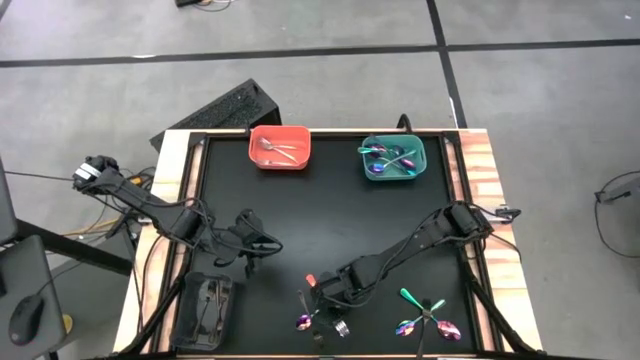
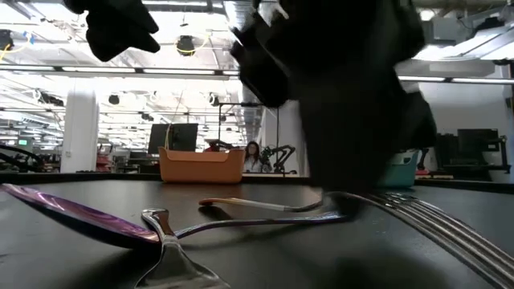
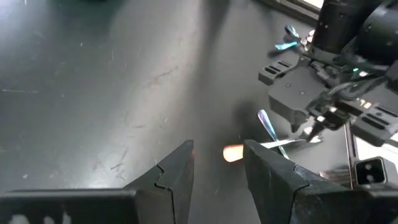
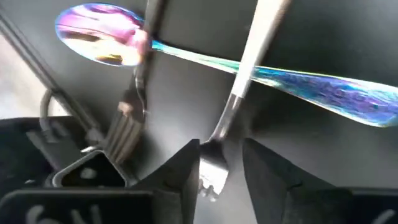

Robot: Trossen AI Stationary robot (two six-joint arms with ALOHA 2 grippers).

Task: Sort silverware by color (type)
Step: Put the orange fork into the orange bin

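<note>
Black bin (image 1: 205,310) at front-left with dark cutlery inside. Left gripper (image 1: 262,246) waiting above bare mat, fingers part-open, holding nothing. Red bin (image 1: 280,147) at back with silver pieces. Right gripper (image 4: 221,163) low over front-centre pile, fingers straddling silver fork (image 4: 239,87), not clamped; iridescent spoon (image 4: 205,57) crossing underneath. Teal bin (image 1: 393,157) with rainbow pieces.

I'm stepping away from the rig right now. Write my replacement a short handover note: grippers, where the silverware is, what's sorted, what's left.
Right gripper: down in the front pile, fingers either side of a silver fork, not visibly clamped.
Left gripper: waiting over bare table, holding nothing.
Done: silver pieces in the red bin, iridescent spoons in the teal bin, dark pieces in the black bin.
Left: front pile with an iridescent spoon, plus a second cluster to its right.
</note>
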